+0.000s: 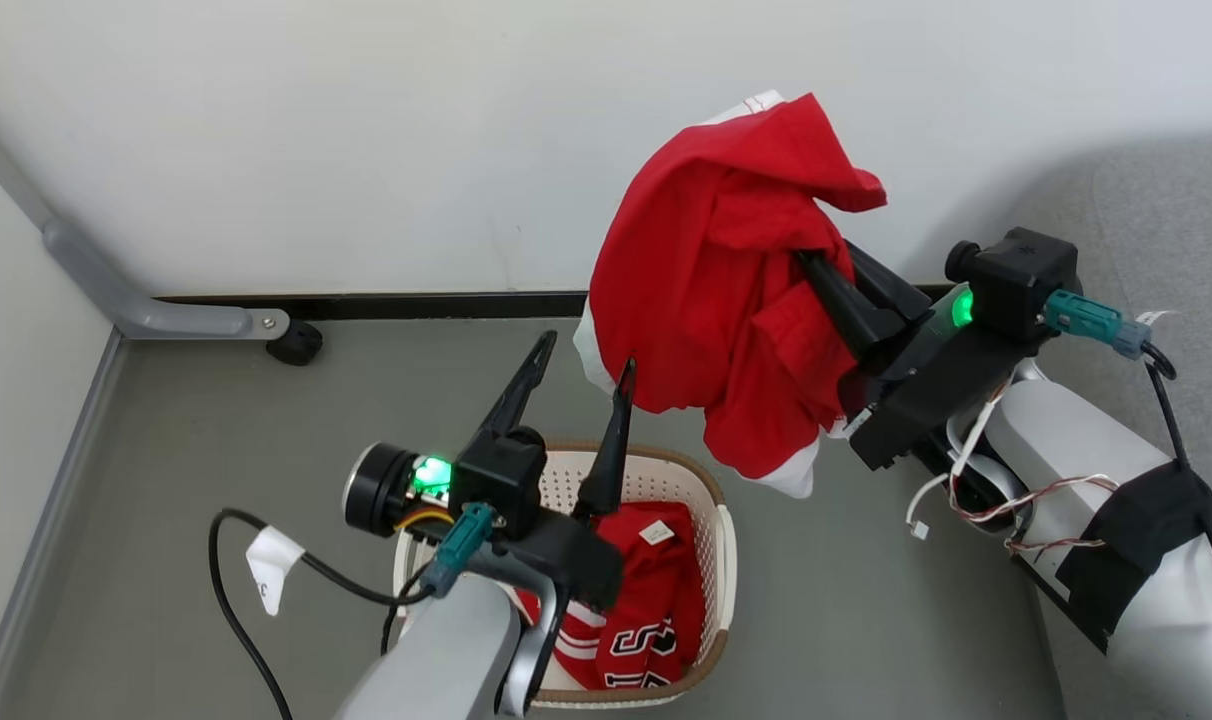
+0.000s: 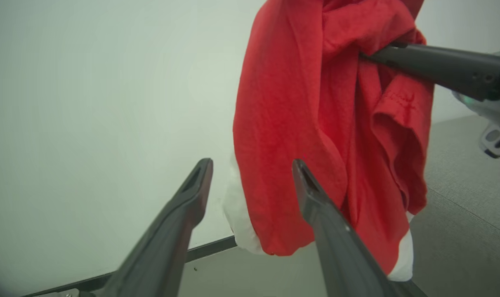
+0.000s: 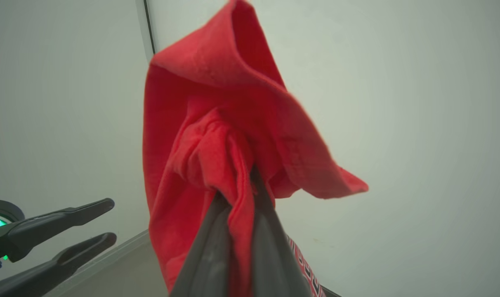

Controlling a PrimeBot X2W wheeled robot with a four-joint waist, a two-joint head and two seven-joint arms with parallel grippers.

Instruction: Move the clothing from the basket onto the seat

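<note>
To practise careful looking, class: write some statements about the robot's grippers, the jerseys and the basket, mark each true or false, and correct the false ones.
1. The right gripper is shut on a red jersey. True.
2. The left gripper grips that jersey too. False: it is open and holds nothing.
3. The basket is empty. False: a second jersey lies in it.
4. The basket stands on the floor. True.

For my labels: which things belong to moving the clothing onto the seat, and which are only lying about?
Job: red jersey hanging from the shut right jaws; laundry basket; lettered jersey inside it; grey seat; open left jaws.
Lying about: grey metal leg with black foot; black skirting strip.
</note>
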